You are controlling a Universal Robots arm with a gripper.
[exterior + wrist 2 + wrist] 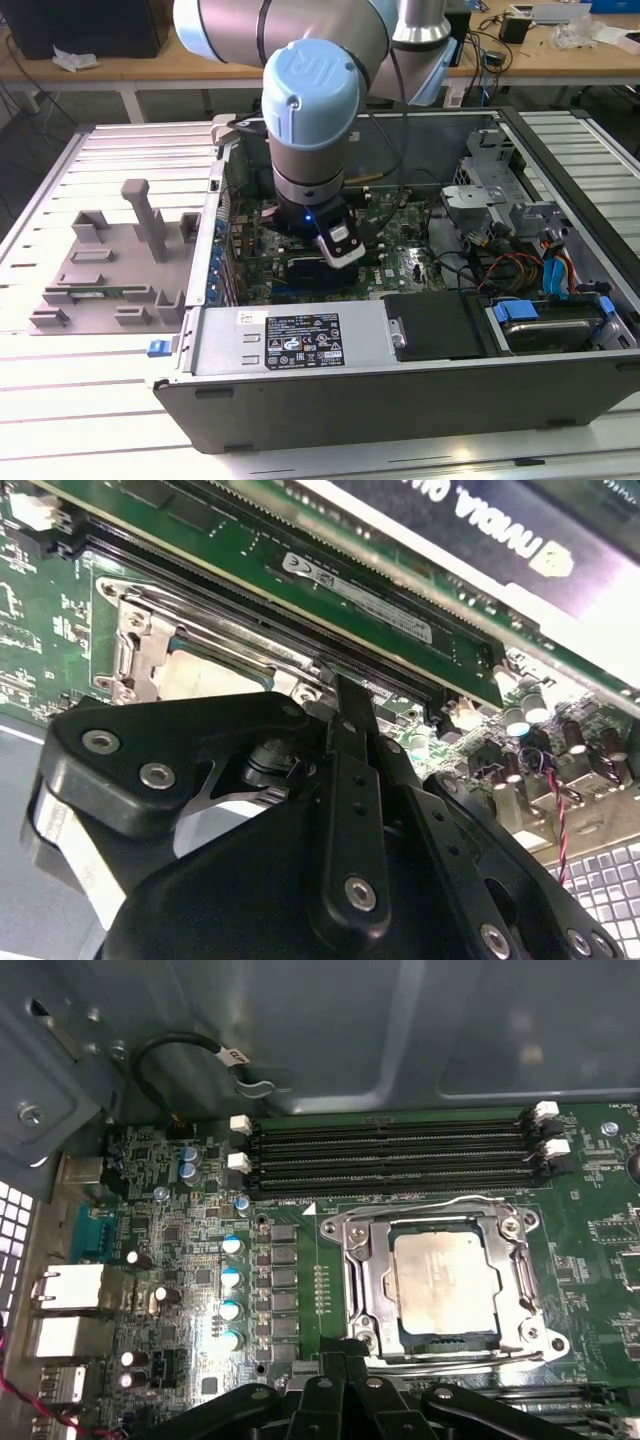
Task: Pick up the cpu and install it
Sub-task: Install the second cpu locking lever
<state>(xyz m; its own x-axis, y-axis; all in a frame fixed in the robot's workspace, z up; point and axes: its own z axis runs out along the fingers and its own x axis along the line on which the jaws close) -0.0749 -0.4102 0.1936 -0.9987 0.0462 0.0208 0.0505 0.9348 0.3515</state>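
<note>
The cpu (445, 1280), a square chip with a silver top, lies flat inside the metal-framed socket (352, 1260) on the green motherboard (180, 1250). My gripper (345, 1348) hangs just beside the socket's edge, its black fingers together with nothing between them. In the second wrist view the gripper (340, 695) stands over the same socket (135, 645), and a pale patch of the cpu (200, 675) shows past the black linkage. In the exterior view the arm's wrist (310, 150) reaches down into the open computer case (400, 360).
Empty memory slots (390, 1150) run beside the socket, and a long green memory stick (360, 600) sits close by. A black cable (190, 1050) loops near the case wall. A grey fixture tray (110, 260) lies on the exterior view's left. Drive cage and wires (520, 240) fill the case's right.
</note>
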